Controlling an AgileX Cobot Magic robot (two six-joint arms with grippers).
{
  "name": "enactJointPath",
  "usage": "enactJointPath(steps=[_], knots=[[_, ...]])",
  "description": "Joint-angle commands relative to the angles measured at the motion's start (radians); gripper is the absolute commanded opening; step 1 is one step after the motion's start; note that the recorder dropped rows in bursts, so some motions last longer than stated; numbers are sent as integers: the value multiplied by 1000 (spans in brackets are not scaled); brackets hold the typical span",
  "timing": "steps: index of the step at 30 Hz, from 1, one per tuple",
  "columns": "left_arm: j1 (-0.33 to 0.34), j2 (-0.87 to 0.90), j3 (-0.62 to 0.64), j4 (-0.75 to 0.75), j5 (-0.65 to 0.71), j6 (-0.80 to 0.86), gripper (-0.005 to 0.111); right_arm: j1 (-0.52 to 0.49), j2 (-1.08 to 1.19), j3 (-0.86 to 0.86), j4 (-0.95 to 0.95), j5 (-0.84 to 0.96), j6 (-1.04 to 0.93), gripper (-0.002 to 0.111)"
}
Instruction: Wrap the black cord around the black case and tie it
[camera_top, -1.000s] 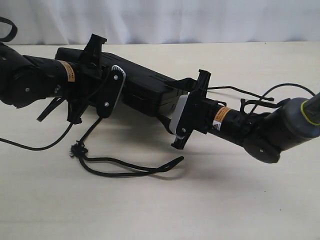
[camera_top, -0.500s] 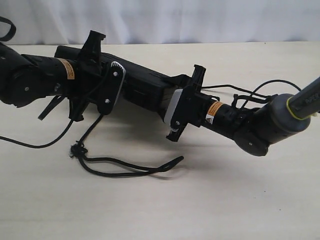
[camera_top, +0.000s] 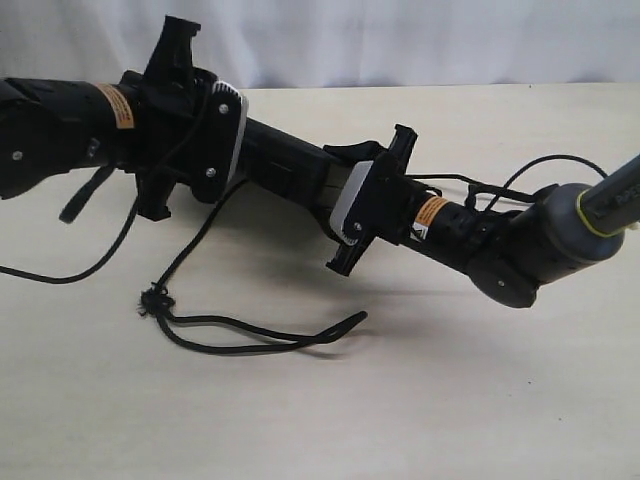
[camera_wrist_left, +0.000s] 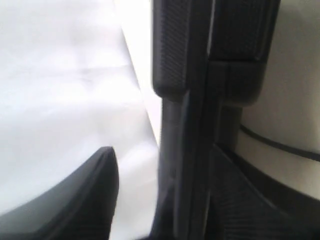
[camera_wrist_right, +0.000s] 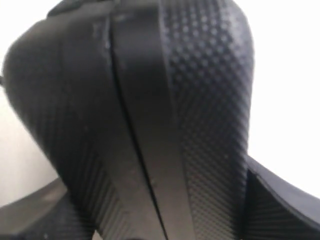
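Note:
The black case (camera_top: 285, 165) hangs above the table between my two grippers. My right gripper (camera_top: 362, 208) is shut on its right end; in the right wrist view the case (camera_wrist_right: 150, 100) fills the space between both fingers (camera_wrist_right: 280, 200). My left gripper (camera_top: 195, 125) straddles the left end with its jaws open: one finger (camera_wrist_left: 80, 200) stands clear of the case (camera_wrist_left: 182, 75), with white background showing in the gap. The black cord (camera_top: 250, 338) lies on the table below, its knot (camera_top: 155, 300) at the left, and one strand (camera_top: 195, 235) rises towards the left gripper.
A smooth black robot cable (camera_top: 70, 275) trails over the tan table (camera_top: 400, 400) at the left. Another cable (camera_top: 545, 165) loops behind the right arm. A white backdrop (camera_top: 400, 40) closes off the far edge.
The left arm has risen, and its jaws have widened. The right gripper has moved only a little. The cord on the table has not moved.

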Motion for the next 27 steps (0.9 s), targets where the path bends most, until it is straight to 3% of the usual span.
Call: enactJointPath(steps=[1,13,20,27], knots=[[-13,-117,-5,-40,163,-10,54,2,-16,0,9,13,50,4],[-13,-151,18,-101,754,-2,54,2,-16,0,9,53,80,4],[-23,-32,96,-253,682,45,53,2,-16,0,9,53,102,4],[-139,115,96,-317,561,36,34,2,-16,0,-3,53,124,4]])
